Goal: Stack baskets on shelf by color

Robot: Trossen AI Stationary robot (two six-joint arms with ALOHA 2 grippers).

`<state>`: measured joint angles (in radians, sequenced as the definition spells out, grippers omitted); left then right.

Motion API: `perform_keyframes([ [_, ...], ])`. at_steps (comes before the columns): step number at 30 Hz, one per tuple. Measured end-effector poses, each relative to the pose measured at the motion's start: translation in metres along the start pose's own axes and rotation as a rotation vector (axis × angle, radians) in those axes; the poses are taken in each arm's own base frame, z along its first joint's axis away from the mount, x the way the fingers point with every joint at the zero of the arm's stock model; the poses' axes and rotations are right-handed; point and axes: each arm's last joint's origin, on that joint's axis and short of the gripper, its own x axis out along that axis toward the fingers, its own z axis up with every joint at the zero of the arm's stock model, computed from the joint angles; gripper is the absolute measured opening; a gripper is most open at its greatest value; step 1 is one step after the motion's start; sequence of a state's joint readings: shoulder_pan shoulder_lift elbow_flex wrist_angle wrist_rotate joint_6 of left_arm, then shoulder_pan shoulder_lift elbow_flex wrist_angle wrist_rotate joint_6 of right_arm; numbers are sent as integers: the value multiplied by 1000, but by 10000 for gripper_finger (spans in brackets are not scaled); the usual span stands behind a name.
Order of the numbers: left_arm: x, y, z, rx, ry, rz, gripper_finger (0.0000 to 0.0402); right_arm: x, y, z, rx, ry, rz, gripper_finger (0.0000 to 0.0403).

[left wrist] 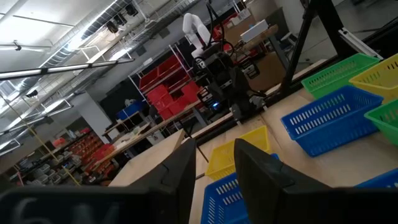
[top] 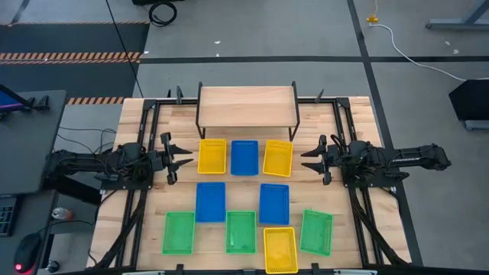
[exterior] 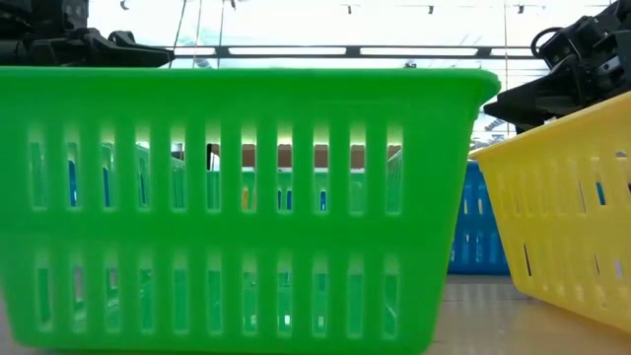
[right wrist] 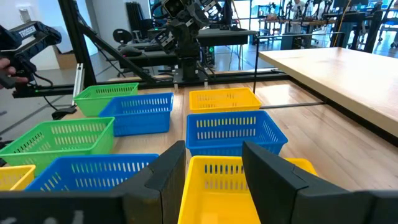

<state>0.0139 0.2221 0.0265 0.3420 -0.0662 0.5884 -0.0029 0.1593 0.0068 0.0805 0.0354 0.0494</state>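
Note:
Several baskets sit flat on their bases on the slatted table. Nearest the shelf (top: 247, 103) is a row of yellow (top: 212, 155), blue (top: 244, 157) and yellow (top: 278, 157). Two blue ones (top: 210, 202) (top: 273, 203) stand nearer, then three green (top: 179, 232) (top: 241, 231) (top: 316, 232) and one yellow (top: 280, 249) along the near edge. My left gripper (top: 189, 157) (left wrist: 213, 149) hovers open, left of the far row. My right gripper (top: 306, 161) (right wrist: 213, 149) hovers open, right of that row. Nothing rests on the shelf's plank top (right wrist: 336, 68).
In the low view a green basket (exterior: 246, 197) fills most of the picture, with a yellow one (exterior: 572, 227) beside it and a blue one (exterior: 478, 227) behind. Black frame rails (top: 145, 130) run along the table's left and right sides. Bare table lies between the shelf legs.

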Motion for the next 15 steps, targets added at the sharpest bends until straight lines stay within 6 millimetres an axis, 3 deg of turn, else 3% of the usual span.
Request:
perform_keyframes([
  [6, 0, 0, 0, -85, -5, 3, 117, 0, 0, 0, 0, -1, 0, 165],
  [15, 0, 2, 3, -622, -35, 8, 117, 0, 0, 0, 0, -1, 0, 165],
])
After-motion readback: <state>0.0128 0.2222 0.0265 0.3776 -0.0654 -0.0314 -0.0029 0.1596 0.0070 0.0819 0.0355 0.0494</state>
